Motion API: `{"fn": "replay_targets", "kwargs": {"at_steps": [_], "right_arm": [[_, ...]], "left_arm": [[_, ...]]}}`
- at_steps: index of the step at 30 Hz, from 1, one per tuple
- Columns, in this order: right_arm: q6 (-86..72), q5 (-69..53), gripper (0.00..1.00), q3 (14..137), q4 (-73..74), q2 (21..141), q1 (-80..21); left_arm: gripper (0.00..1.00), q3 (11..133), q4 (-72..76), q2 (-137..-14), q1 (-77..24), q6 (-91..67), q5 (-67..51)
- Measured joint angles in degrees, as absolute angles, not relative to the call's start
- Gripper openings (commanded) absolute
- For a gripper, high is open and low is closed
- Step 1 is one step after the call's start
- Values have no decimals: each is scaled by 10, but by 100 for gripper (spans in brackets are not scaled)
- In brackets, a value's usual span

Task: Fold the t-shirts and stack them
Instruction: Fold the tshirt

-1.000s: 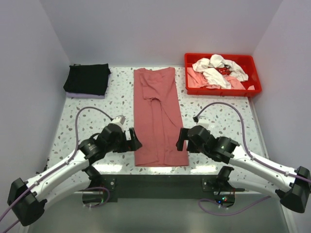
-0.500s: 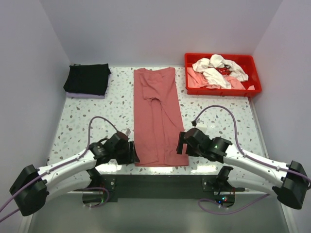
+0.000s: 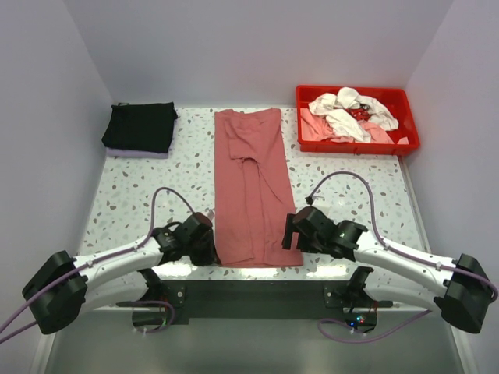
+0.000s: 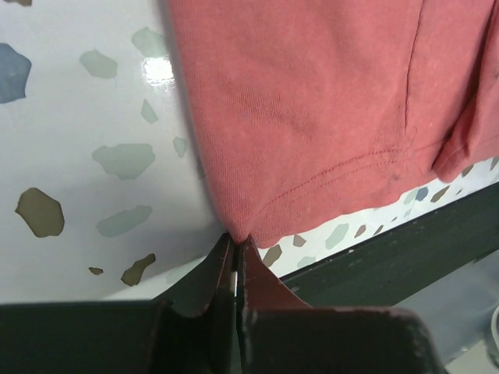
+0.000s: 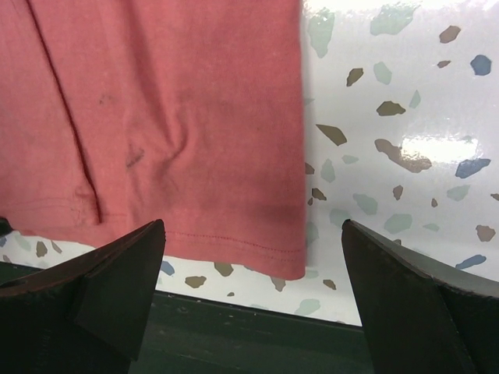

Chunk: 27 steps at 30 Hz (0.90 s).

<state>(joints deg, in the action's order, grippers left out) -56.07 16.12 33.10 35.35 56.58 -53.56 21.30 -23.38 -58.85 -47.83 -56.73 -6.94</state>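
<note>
Red shirt [image 3: 249, 187]: one. Black shirt [image 3: 140, 127]: one. Tray [image 3: 351, 146]: one. Heaped shirts [image 3: 343, 117], upper right: count unclear.

No words, numbers or signs can be read anywhere, and a small dark red patch on the white t-shirt [image 3: 343, 118] in the red tray [image 3: 352, 148] at the far right is too small to make out.
</note>
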Motion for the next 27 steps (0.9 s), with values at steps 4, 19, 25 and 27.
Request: {"fn": "replay_targets", "kwargs": {"at_steps": [4,19,25,27], "right_arm": [[-548,139,98,328,350,576,-533],[-502,-16,67,273,291,608,-466],[-501,-33,50,263,296,599,-465],[-502,-41,48,256,299,594,-465]], "left_arm": [[0,214,-232,-592,-481,-565,-67],[0,205,-247,-550,-481,-569,-53],[0,197,-248,-543,-481,-576,-52],[0,197,-248,-542,-481,-577,-52]]}}
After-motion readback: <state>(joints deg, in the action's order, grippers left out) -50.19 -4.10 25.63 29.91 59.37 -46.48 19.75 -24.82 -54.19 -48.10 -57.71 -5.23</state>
